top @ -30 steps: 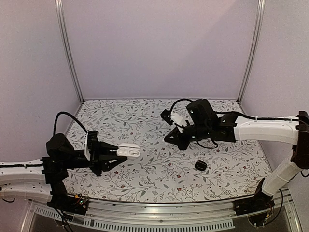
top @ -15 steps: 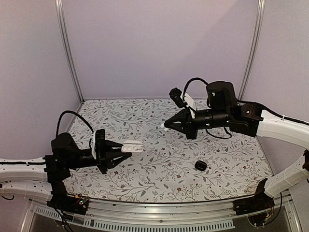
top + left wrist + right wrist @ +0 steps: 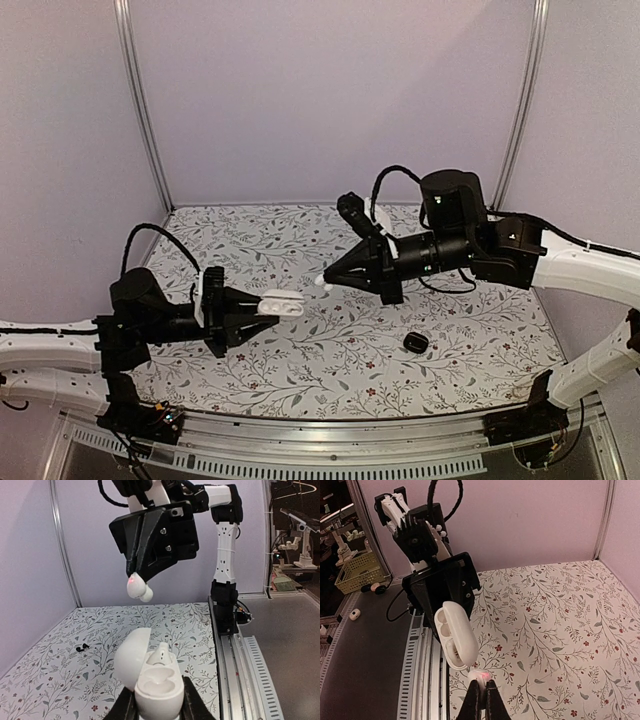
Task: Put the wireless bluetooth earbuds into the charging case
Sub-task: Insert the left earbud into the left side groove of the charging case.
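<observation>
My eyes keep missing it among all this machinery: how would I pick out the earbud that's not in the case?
Follow the right arm's white tube out over the flowered table to its black right gripper, held in the air. Pinched at the tip is the earbud: a tiny white bean glowing red, while its twin sits in the open white case in the left gripper.

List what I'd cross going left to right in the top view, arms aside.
white charging case, open, held by the left gripper → white earbud, pinched in the right gripper → black case
</observation>
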You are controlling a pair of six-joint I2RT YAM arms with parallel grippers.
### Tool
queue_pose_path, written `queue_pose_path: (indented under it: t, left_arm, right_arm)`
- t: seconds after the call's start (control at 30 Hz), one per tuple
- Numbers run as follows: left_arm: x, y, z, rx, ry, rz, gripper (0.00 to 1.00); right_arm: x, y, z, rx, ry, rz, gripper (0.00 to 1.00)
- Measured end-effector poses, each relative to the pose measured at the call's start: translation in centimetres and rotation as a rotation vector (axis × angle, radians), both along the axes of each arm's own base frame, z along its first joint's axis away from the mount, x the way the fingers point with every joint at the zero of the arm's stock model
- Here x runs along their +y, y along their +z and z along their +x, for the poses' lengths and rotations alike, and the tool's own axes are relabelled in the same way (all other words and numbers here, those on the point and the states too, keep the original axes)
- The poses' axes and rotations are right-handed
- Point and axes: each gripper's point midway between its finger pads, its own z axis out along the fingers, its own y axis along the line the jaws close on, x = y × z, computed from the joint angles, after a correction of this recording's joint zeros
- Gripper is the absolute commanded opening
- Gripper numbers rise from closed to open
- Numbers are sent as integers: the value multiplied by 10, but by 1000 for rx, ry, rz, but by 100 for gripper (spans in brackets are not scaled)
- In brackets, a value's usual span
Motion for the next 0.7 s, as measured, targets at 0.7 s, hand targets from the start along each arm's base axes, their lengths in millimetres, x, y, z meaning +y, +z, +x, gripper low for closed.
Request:
queue_pose_path:
  t: [0.7]
  left_arm:
    - [-10, 11, -23, 7, -162, -9, 0]
  right_arm:
    - [57, 21, -82, -440, 156, -67, 0]
